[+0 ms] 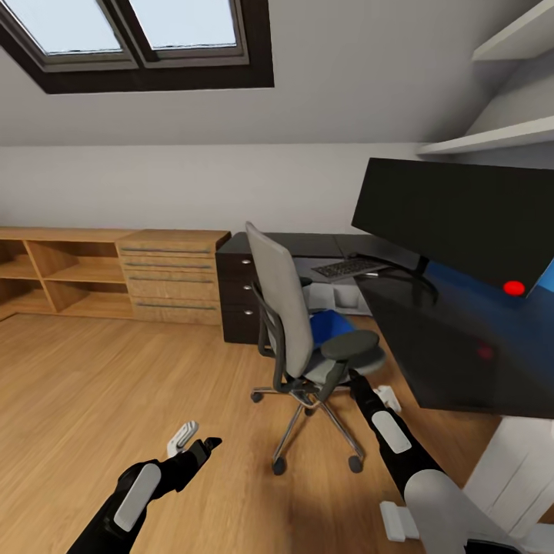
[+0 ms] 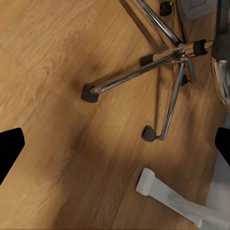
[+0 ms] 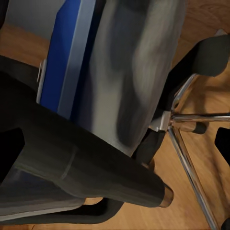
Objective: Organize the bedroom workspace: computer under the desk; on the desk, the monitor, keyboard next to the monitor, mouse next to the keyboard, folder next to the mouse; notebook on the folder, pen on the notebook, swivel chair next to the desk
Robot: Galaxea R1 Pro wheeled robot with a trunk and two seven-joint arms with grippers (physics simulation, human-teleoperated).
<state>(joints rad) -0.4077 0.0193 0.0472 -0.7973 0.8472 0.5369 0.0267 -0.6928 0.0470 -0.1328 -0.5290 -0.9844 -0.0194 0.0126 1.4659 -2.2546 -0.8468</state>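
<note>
Folder (image 1: 329, 329) on chair seat, beyond right gripper (image 1: 355, 377) (armrest between)

folder (image 1: 329, 325) on swivel chair (image 1: 296, 331), monitor (image 1: 454, 219) on desk (image 1: 462, 346)

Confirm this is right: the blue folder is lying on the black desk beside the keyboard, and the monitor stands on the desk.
Not quite. The blue folder lies on the swivel chair seat, not the desk, as the head view shows. The monitor does stand on the desk.
</note>
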